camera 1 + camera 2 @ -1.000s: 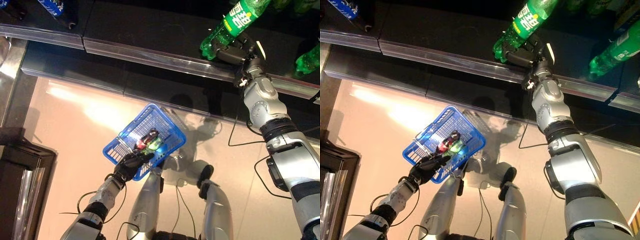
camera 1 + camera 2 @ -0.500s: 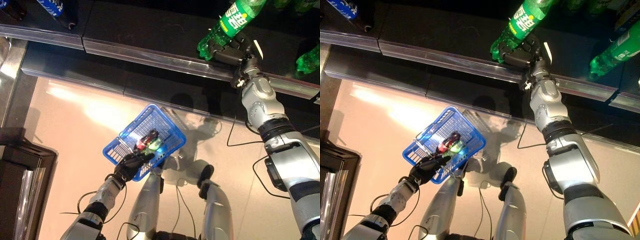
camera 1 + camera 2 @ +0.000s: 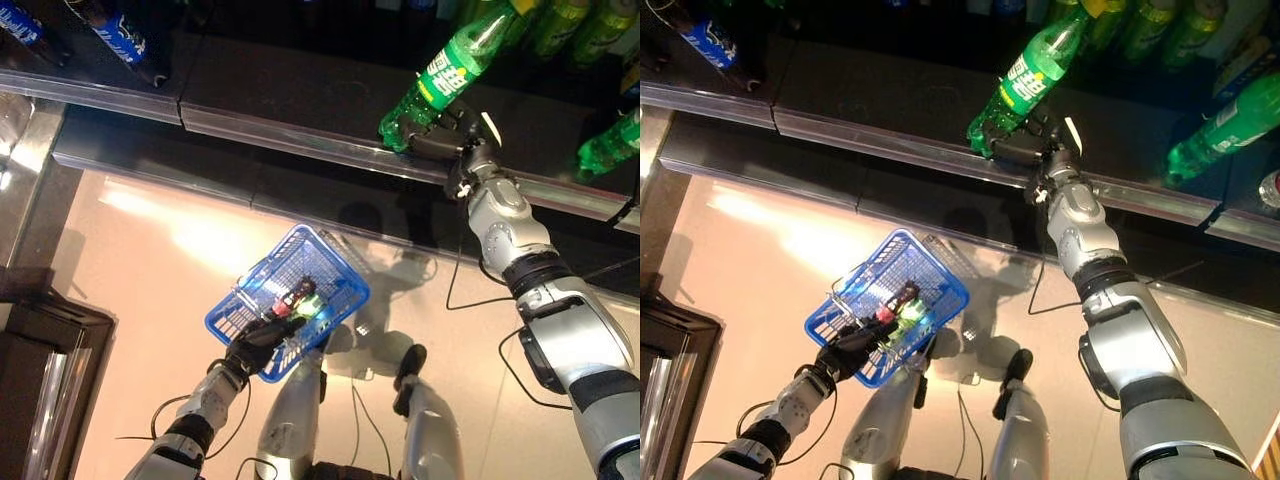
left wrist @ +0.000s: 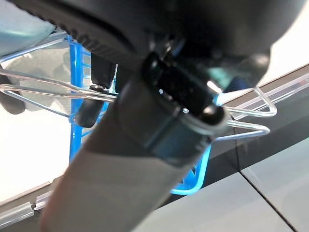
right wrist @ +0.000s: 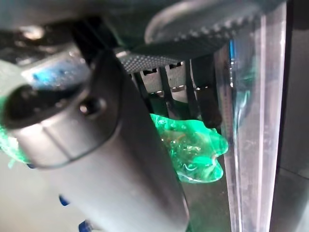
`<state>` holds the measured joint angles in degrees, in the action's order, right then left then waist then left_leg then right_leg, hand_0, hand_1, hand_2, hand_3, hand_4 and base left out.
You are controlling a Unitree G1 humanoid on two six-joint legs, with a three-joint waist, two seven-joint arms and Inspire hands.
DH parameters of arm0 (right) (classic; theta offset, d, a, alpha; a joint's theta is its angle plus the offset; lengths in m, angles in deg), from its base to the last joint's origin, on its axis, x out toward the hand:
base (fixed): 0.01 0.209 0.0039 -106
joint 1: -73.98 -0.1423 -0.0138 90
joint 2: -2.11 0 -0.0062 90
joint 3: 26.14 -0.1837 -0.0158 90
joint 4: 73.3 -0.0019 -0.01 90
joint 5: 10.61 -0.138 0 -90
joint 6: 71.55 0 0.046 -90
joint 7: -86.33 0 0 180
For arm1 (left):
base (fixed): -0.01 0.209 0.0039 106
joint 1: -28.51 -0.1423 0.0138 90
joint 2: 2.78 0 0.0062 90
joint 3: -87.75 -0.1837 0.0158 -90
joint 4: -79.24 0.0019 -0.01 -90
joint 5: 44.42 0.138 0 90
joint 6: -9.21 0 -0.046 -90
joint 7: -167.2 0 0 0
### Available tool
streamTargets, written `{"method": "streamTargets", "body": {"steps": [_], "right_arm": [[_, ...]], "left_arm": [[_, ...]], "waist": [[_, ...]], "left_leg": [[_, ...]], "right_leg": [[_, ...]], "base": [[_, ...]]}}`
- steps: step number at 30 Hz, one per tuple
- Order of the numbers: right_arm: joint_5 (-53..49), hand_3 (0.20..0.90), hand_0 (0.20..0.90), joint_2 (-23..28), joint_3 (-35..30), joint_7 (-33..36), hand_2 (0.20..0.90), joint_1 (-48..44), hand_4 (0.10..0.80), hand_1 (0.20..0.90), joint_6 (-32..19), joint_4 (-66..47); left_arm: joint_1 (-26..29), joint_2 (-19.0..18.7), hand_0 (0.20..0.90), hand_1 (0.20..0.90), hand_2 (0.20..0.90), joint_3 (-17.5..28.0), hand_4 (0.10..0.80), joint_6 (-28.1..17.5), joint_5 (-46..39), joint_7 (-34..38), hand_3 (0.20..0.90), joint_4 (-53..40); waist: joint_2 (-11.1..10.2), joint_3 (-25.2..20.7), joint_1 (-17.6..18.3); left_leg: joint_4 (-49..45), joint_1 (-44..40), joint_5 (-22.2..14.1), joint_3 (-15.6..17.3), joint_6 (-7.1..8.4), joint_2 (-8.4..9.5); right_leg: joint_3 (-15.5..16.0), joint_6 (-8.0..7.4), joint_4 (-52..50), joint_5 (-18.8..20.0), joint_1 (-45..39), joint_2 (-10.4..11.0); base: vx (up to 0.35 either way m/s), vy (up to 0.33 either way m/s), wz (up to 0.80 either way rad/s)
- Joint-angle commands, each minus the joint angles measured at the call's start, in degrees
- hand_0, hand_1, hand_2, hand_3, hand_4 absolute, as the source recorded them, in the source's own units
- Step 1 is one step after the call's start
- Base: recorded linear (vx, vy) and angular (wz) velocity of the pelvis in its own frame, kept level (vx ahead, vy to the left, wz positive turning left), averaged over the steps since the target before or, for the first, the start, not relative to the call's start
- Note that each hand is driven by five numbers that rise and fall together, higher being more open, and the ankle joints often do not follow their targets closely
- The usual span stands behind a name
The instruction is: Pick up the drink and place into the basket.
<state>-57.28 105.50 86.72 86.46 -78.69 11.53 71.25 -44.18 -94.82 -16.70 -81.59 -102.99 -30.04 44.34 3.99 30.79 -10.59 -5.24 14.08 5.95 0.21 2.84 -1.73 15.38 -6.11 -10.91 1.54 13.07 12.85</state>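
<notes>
At about 7 o'clock in the eye views the left hand (image 3: 255, 343) has its fingers curled around the wire handle (image 4: 43, 92) of the blue basket (image 3: 330, 270), carrying it above the pale floor (image 3: 140, 260). Two drinks already lie in the basket, a dark red-labelled bottle (image 3: 894, 303) and a green one (image 3: 910, 313) touching it. The whole scene has slid in the eye views since a second ago, so the camera has moved; the basket sits in the left hand's hold just as before.

At 1 o'clock the right hand (image 3: 447, 138) is clamped on the base of the green bottle (image 3: 440, 80), which is the drink to be picked. It leans with its neck toward 1 o'clock, above the dark shelf (image 3: 280, 80) and just behind the shelf's clear front rail (image 3: 300, 135). Compared with a second ago the bottle and hand sit further toward 9 o'clock along the rail, more than the camera shift alone explains.

More green bottles (image 3: 1225, 125) rest on the shelf at 2 o'clock, and blue-labelled bottles (image 3: 125, 38) at 11 o'clock.

The right wrist view alone shows the fingers (image 5: 181, 82) pressed against the bottle's lobed green bottom, next to the rail. The left wrist view alone shows the handle's wires passing under the fingers.
</notes>
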Motion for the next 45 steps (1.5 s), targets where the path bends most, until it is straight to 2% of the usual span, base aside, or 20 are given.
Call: {"method": "streamTargets", "body": {"steps": [1,10,20,31,45], "right_arm": [[-1.48,0.200,0.300,3.57,-1.44,-3.59,0.300,-5.72,0.100,0.300,-7.04,-10.73],[-2.08,0.200,0.300,3.32,-3.11,-3.58,0.300,0.93,0.100,0.300,-5.65,-13.43],[-2.48,0.200,0.300,2.00,-3.41,-2.12,0.300,6.57,0.100,0.300,-4.18,-16.32],[-2.50,0.200,0.300,0.46,-3.04,-1.42,0.300,10.81,0.100,0.300,-4.21,-18.36],[-2.24,0.200,0.300,-2.50,-1.30,-0.67,0.300,14.30,0.100,0.300,-4.66,-20.78]], "left_arm": [[-8.15,-2.90,0.300,0.300,0.300,-1.82,0.100,-2.90,0.69,-4.83,0.200,-5.32],[-9.80,-2.97,0.300,0.300,0.300,0.89,0.100,-2.28,1.29,-5.75,0.200,-6.14],[-12.07,-2.49,0.300,0.300,0.300,2.52,0.100,-1.55,1.28,-7.49,0.200,-9.25],[-13.37,-2.86,0.300,0.300,0.300,3.17,0.100,-1.14,-1.59,-9.65,0.200,-14.77],[-13.13,-3.44,0.300,0.300,0.300,3.72,0.100,-0.79,-5.65,-9.52,0.200,-25.30]], "waist": [[1.04,-7.25,-1.56],[-0.78,-14.35,-2.43],[-2.65,-20.33,-3.86],[-3.78,-23.22,-5.58],[-4.55,-24.68,-7.74]], "left_leg": [[-0.18,-3.26,-3.97,0.55,0.52,2.07],[5.61,-10.38,-2.95,0.74,1.06,1.14],[8.41,-15.66,-2.71,0.81,1.51,0.43],[10.00,-17.96,-2.43,-0.88,1.65,0.70],[10.24,-18.19,-2.32,-2.91,1.49,1.14]], "right_leg": [[1.67,-1.19,2.93,0.19,-3.19,0.35],[3.94,-1.96,8.58,1.47,-11.72,0.26],[6.33,-1.93,12.38,2.09,-18.27,-0.91],[8.80,-1.45,15.09,2.19,-22.33,-2.65],[11.26,-1.49,15.88,2.10,-23.80,-3.01]], "base": [[0.061,-0.008,0.06],[0.092,-0.029,0.12],[0.082,-0.025,0.09],[0.010,-0.025,0.03],[-0.013,-0.007,0.10]]}}
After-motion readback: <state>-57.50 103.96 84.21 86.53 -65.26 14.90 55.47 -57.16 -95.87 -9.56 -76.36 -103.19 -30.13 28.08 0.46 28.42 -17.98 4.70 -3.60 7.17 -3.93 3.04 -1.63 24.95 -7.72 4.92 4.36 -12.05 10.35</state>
